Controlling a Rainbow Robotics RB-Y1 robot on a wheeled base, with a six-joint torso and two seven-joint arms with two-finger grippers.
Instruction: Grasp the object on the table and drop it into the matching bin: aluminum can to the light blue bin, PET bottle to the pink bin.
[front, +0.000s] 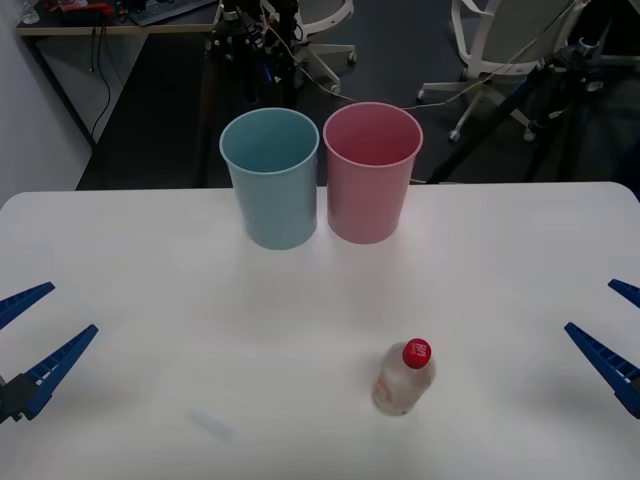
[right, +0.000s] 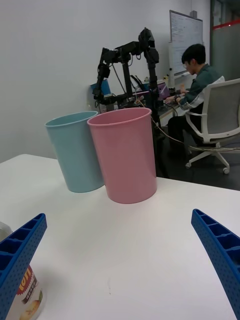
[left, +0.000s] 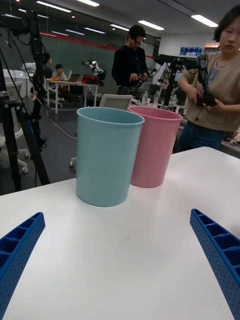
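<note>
From the front, the PET bottle stood upright on the table, near its front edge and right of centre, well apart from the light blue bin and pink bin standing side by side at the back. The left gripper and right gripper hung spread wide at the table's two sides. The right wrist view caught the bottle's label just behind one blue finger. The left wrist view showed both bins beyond its parted fingers.

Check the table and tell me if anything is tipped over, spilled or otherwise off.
Nothing stands out. The small clear plastic bottle with a red cap stands upright and capped on the white table. The light blue bin and pink bin stand upright side by side. Left gripper and right gripper wait open at the edges.
</note>
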